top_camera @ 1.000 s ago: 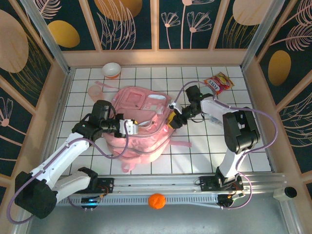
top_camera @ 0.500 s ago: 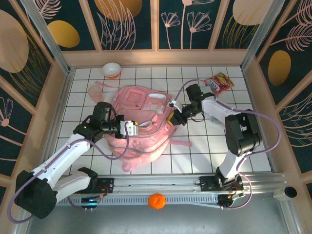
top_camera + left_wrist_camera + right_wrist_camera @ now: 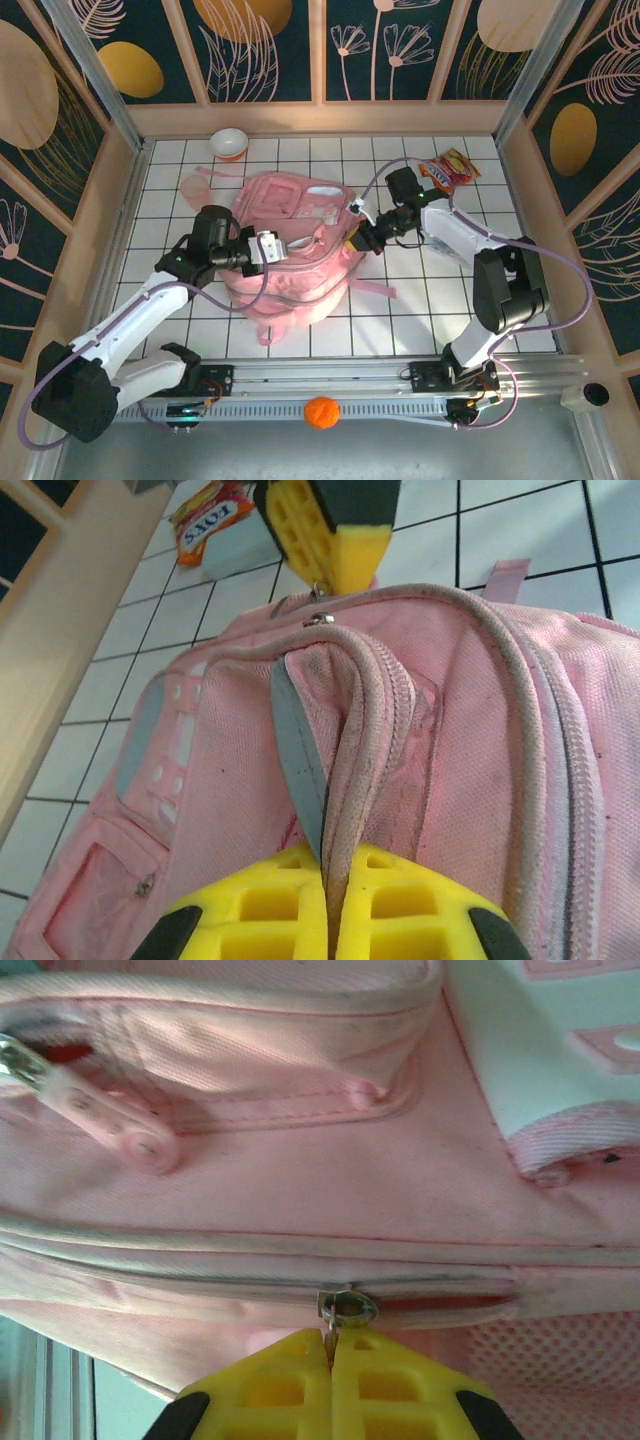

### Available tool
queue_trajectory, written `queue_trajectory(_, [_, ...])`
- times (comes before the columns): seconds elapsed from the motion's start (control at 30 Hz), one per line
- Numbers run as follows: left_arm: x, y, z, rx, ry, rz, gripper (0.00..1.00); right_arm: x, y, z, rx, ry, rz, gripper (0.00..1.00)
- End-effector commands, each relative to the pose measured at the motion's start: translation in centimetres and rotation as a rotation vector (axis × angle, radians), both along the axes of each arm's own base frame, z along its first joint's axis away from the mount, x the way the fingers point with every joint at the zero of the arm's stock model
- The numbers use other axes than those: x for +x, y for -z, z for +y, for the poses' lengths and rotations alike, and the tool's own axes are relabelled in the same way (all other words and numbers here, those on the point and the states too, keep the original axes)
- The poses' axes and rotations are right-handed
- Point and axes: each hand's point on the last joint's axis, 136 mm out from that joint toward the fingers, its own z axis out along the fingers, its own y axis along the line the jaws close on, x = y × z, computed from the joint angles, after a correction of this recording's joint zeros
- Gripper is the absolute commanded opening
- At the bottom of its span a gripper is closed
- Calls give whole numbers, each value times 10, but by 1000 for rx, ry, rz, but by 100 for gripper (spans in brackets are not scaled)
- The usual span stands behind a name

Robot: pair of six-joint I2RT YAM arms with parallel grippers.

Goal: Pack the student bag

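Observation:
The pink student bag (image 3: 295,250) lies flat in the middle of the white tiled table, front panels up. My left gripper (image 3: 270,246) is at its left side, shut on a fold of the bag's zip edge (image 3: 352,780). My right gripper (image 3: 362,238) is at the bag's right edge, shut on a metal zip pull (image 3: 345,1310) of the main zip. In the left wrist view the right gripper's yellow fingers (image 3: 325,535) show beyond the bag's far rim.
A snack packet (image 3: 450,168) lies at the back right. A white bowl with an orange band (image 3: 229,143) and a pink see-through cup sit at the back left. An orange ball (image 3: 321,411) rests on the front rail.
The right gripper has moved up and shut on the zip pull. The open compartment is still open and the bag looks about as full. The left gripper stays clamped on the edge.

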Motion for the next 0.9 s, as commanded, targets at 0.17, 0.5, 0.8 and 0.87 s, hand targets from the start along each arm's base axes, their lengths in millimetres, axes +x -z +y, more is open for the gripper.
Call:
queue_trajectory(0.17, [47, -37, 0, -22, -224, -102, 0, -18, -46, 12, 32, 45, 73, 0])
queue_trajectory(0.5, [50, -58, -41, -188, -286, 1, 0, -37, -76, 39, 120, 188, 165, 0])
queue_trajectory(0.8, [73, -73, -50, -349, -488, 127, 0, -58, -76, 47, 153, 386, 336, 0])
queue_trajectory(0.87, [73, -75, -53, -387, -499, 154, 0, -65, -83, 55, 196, 385, 332, 0])
